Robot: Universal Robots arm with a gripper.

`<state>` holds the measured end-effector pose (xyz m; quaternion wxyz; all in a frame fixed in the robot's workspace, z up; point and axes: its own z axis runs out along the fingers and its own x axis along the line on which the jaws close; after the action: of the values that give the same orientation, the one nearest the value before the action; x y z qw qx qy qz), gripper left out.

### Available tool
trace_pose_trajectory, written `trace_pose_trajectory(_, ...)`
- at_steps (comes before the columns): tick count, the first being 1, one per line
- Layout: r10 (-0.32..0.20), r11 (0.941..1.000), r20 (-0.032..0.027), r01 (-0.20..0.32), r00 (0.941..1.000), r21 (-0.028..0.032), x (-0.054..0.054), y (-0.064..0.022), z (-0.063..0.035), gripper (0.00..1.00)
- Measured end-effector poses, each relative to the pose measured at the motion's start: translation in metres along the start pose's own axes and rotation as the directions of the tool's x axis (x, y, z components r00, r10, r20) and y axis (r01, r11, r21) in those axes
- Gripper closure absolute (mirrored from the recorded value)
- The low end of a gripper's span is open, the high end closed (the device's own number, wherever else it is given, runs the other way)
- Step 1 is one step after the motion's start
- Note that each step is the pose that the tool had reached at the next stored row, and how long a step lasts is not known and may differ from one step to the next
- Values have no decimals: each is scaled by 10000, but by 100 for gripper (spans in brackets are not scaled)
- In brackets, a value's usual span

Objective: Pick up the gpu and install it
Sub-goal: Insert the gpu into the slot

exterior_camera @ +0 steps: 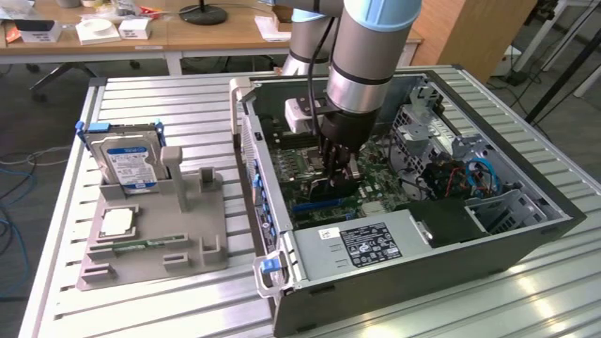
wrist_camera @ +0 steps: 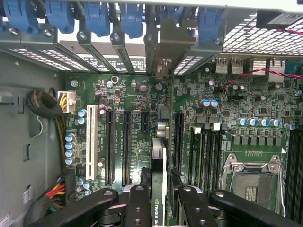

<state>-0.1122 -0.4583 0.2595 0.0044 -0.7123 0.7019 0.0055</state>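
The robot's hand [exterior_camera: 340, 171] reaches down into the open black and grey computer case [exterior_camera: 526, 243] that lies on its side on the ribbed metal bench [exterior_camera: 169, 98], at the exterior view's right. Its dark fingers [wrist_camera: 138, 203] are partly closed on the thin black circuit card with a silvery end, the gpu [wrist_camera: 159, 189], which stands on edge between them. In the wrist view the card's edge runs down toward the green motherboard [wrist_camera: 227, 109], and its silvery end reaches the row of slot covers with blue clips [wrist_camera: 97, 19] at the case's rear wall. The card sits between the long black expansion slots [wrist_camera: 127, 146] and the memory slots beside the empty silver processor socket [wrist_camera: 251, 184]; whether it is fully seated cannot be told. A white slot [wrist_camera: 91, 142] lies further along the board, next to a bundle of yellow, red and black wires [wrist_camera: 57, 189]. At the near end of the case is a grey power supply with a black label [exterior_camera: 376, 244]. On the bench at the exterior view's left stands a grey plastic parts holder [exterior_camera: 188, 239], carrying a silver hard drive with a blue label [exterior_camera: 129, 163], a square silver processor chip [exterior_camera: 117, 222] and a narrow green memory stick [exterior_camera: 141, 244]. Beyond the bench is a wooden desk [exterior_camera: 216, 35].
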Motion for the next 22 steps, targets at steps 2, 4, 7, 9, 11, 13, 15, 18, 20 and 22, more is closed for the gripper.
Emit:
trace_pose_trajectory(2,-7,10000,-2,7,10000,-1,0,0,-7,73)
trace_pose_trajectory(4,-14,10000,0,14,10000,0,0,0,-14,73)
trace_pose_trajectory(7,-23,10000,0,23,10000,0,-1,0,-20,73)
trace_pose_trajectory(9,-24,10000,-1,24,10000,-1,0,0,-21,73)
trace_pose_trajectory(11,-24,10000,-2,24,10000,-1,0,0,-21,73)
trace_pose_trajectory(13,-30,10000,-4,30,10000,-2,0,0,-20,73)
trace_pose_trajectory(15,-37,10000,-3,37,10000,-2,0,0,-19,73)
trace_pose_trajectory(18,-43,10000,-1,43,10000,-1,0,0,-19,73)
trace_pose_trajectory(20,-47,10000,-1,47,10000,-1,-1,0,-25,73)
trace_pose_trajectory(22,-48,10000,-3,48,10000,-2,0,-1,-35,73)
